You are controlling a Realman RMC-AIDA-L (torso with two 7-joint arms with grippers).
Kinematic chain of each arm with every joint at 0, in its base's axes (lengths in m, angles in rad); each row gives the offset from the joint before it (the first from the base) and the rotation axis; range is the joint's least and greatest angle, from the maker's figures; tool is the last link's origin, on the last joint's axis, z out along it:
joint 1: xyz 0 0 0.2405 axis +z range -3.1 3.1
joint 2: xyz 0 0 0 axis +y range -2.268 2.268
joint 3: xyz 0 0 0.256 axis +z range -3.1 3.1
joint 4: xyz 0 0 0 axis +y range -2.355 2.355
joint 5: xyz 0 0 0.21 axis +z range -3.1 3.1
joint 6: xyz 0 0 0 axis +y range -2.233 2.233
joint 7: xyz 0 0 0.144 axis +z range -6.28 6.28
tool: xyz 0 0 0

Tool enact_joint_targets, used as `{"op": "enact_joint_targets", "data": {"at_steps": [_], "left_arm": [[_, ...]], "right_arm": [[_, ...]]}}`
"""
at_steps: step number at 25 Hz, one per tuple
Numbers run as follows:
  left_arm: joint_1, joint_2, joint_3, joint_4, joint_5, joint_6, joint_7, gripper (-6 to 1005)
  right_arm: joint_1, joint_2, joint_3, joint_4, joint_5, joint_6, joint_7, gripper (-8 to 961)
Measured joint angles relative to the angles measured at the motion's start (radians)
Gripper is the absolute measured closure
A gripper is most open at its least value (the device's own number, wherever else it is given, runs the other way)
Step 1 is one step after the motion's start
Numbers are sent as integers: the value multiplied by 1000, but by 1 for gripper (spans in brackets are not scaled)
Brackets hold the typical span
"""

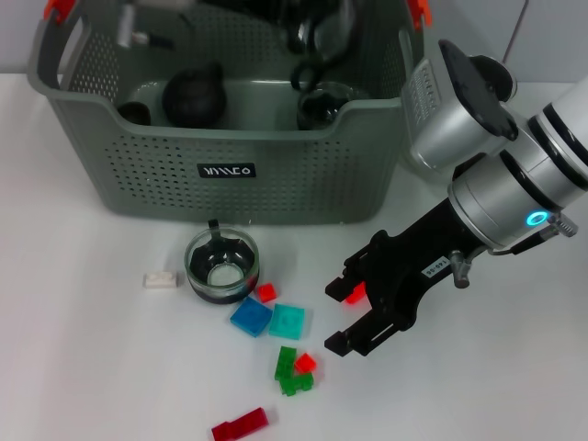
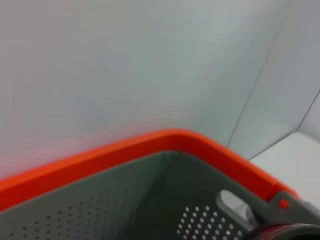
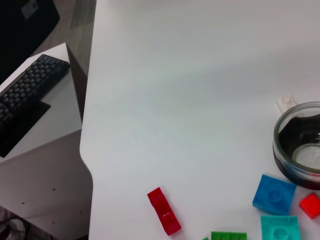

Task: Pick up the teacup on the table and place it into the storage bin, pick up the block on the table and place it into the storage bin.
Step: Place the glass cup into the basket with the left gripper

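1. While the right gripper (image 1: 342,317) hovers low over the table (image 1: 83,367), its black fingers stand wide apart and hold nothing; a small red block (image 1: 355,294) shows just past the upper finger, lying on the table rather than gripped.
2. Beside the fingertips, toward the robot's left, lies a scatter of glossy, studded plastic blocks: a teal square (image 1: 288,321), a blue square (image 1: 251,316), green pieces (image 1: 290,371) and a long dark red brick (image 1: 240,426).
3. Beyond the blocks stands the teacup (image 1: 221,266), a round clear glass with a dark band, upright and still on the table.
4. Farther ahead sits the storage bin (image 1: 230,175), grey perforated plastic with orange clips, already holding dark glassware.
5. The left gripper is over the bin, most likely holding something, though I cannot tell how far it is open or closed; its wrist camera looks at the bin's orange rim.
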Motion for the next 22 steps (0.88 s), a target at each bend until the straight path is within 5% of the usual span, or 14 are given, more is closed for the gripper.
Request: {"op": "enact_joint_targets", "data": {"at_steps": [11, 22], "left_arm": [[8, -47, 77, 50, 0, -102, 27, 924], [12, -67, 81, 124, 0, -214, 89, 919]], "right_arm": [[0, 0, 6, 9, 0, -1, -21, 192], [0, 0, 5, 22, 0, -1, -28, 189]]}}
